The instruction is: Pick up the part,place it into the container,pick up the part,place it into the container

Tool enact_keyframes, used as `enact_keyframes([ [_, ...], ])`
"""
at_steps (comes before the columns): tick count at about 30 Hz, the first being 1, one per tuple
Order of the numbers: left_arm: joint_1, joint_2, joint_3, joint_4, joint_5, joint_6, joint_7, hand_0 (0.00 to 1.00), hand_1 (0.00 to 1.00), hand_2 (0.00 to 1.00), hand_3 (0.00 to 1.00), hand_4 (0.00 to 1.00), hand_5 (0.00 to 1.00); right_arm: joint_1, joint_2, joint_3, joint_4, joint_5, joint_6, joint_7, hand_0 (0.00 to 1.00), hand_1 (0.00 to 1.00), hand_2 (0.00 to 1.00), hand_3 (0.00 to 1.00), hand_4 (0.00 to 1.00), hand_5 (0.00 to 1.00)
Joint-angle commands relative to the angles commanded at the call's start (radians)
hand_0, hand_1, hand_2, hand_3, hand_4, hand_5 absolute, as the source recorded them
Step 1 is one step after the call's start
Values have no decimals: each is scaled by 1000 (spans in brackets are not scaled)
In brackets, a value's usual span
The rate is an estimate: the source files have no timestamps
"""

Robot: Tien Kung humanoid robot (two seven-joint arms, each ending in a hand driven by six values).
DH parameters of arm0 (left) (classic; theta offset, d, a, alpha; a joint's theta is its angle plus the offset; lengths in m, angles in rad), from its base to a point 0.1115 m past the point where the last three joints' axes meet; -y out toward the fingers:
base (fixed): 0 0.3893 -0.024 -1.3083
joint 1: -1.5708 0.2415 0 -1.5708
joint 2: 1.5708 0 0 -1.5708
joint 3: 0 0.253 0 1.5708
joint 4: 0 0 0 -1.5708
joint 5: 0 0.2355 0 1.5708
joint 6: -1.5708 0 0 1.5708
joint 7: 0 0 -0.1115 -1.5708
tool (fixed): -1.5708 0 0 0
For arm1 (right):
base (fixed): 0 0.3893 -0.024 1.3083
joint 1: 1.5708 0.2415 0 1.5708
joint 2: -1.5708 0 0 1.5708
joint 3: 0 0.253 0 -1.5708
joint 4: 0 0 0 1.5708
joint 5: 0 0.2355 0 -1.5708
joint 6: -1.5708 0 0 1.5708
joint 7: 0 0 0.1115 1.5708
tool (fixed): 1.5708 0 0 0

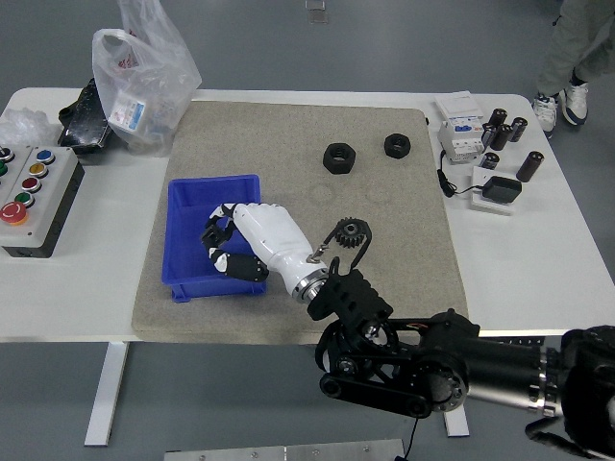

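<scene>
Far left at 9 o'clock on the white worktop (538, 259): grey button box (34, 200) with coloured buttons. Clear plastic bag (142, 79) and black tray (85, 120) at 10–11 o'clock, just off the mat's corner

Grey mat (384, 240) across the worktop centre. Blue container (213, 237) on its left half, roughly 9 o'clock from mat centre

Right hand (245, 242), white with black finger joints, over the container's right half, reaching in from 5 o'clock. Fingers (220, 261) curled inward, narrow; cannot tell if anything is held between them or lying under them. Black forearm (423, 360) running off toward the lower right corner

Small black gear (351, 232) on the mat just right of the wrist, at 3 o'clock from the hand, lying flat, outside the container. Cable loop from the wrist passing close beside it; contact unclear

Two black hex nuts at 12–1 o'clock on the mat: larger nut (338, 157) and smaller nut (397, 145), near each other, not touching, well apart from the container

Right of the mat at 2 o'clock: white breaker module (459, 130), cluster of dark cylinders (504, 130), one more cylinder (531, 165) apart from them, black adapter (501, 189) on a white base

Top right corner: person's leg and shoe (575, 58) on the floor beyond the worktop
</scene>
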Motion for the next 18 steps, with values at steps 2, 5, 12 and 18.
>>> enact_keyframes([
  [2, 0, 0, -3, 0, 6, 0, -5, 594, 442, 463, 607, 492, 453, -2, 0, 19, 3, -12, 0, -1, 324, 588, 608, 650, 271, 107],
  [5, 0, 0, -4, 0, 9, 0, -10, 594, 442, 463, 607, 492, 453, -2, 0, 20, 4, -11, 0, 0, 324, 588, 608, 650, 271, 107],
  [12, -1, 2, -5, 0, 8, 0, -16, 594, 439, 458, 607, 476, 451, 7, 0, -7, 2, -3, 0, -7, 326, 589, 610, 655, 288, 99],
  [18, 0, 1, 3, 0, -5, 1, -14, 594, 439, 456, 608, 478, 509, 6, 0, 1, -2, -8, 19, -17, 330, 589, 628, 674, 337, 88],
])
